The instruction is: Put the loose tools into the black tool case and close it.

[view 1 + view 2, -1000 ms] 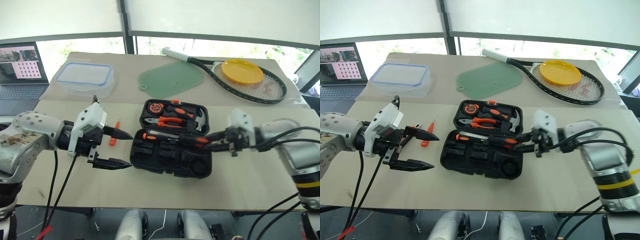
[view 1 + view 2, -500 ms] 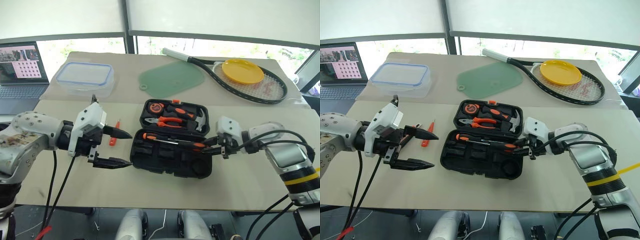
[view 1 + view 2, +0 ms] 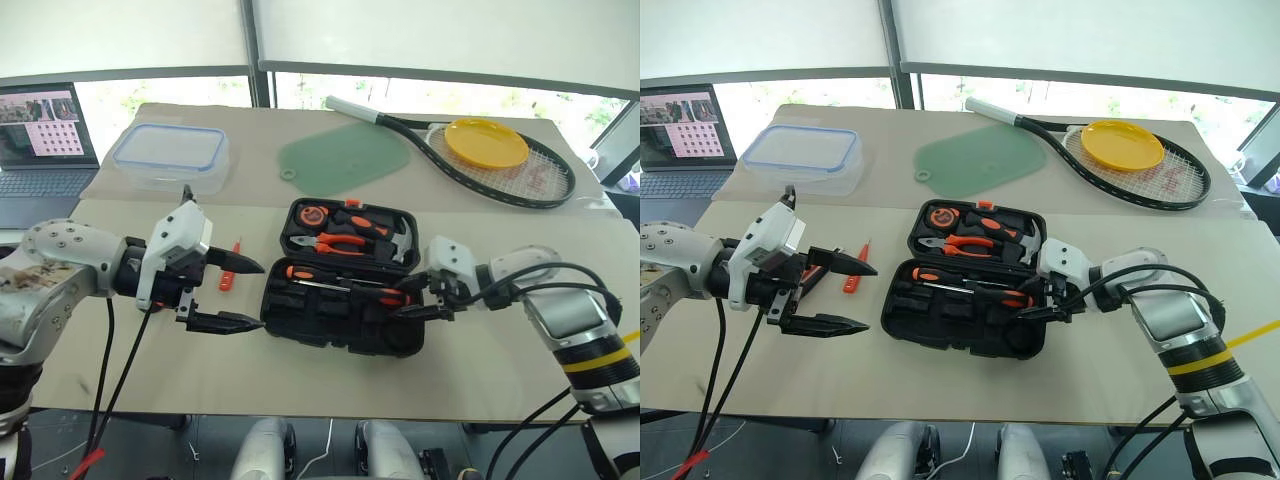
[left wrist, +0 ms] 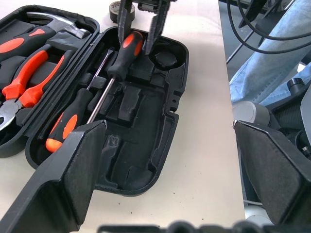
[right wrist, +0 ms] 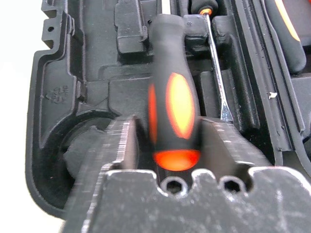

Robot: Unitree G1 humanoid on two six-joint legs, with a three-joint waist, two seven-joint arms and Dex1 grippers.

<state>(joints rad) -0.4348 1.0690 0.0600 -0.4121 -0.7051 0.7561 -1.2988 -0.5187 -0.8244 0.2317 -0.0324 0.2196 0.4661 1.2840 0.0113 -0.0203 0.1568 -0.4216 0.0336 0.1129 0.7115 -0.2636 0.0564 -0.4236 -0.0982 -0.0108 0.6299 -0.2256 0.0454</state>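
Observation:
The black tool case [image 3: 340, 322] lies open on the table, its lid holding pliers [image 3: 340, 243] and a hammer [image 3: 398, 240]. Two orange-black screwdrivers rest in its near half: one [image 3: 312, 274] toward the left, the other [image 5: 172, 107] with its handle lying between the spread fingers of my right gripper [image 3: 403, 299], which is open. A small orange tester screwdriver [image 3: 230, 270] lies on the table left of the case. My left gripper [image 3: 260, 295] hovers wide open and holding nothing at the case's left end. A small dark roll [image 4: 115, 8] sits just beyond the case.
A clear blue-rimmed box [image 3: 170, 155], a green cutting mat [image 3: 345, 155], a tennis racket [image 3: 520, 175] and a yellow plate [image 3: 485, 142] lie at the back of the table. A laptop [image 3: 40, 140] stands at far left. A person's legs [image 4: 272, 53] are beside the table.
My right gripper has sunk with the screwdriver into the case's near half and opened its fingers around the handle. The left gripper has stayed put.

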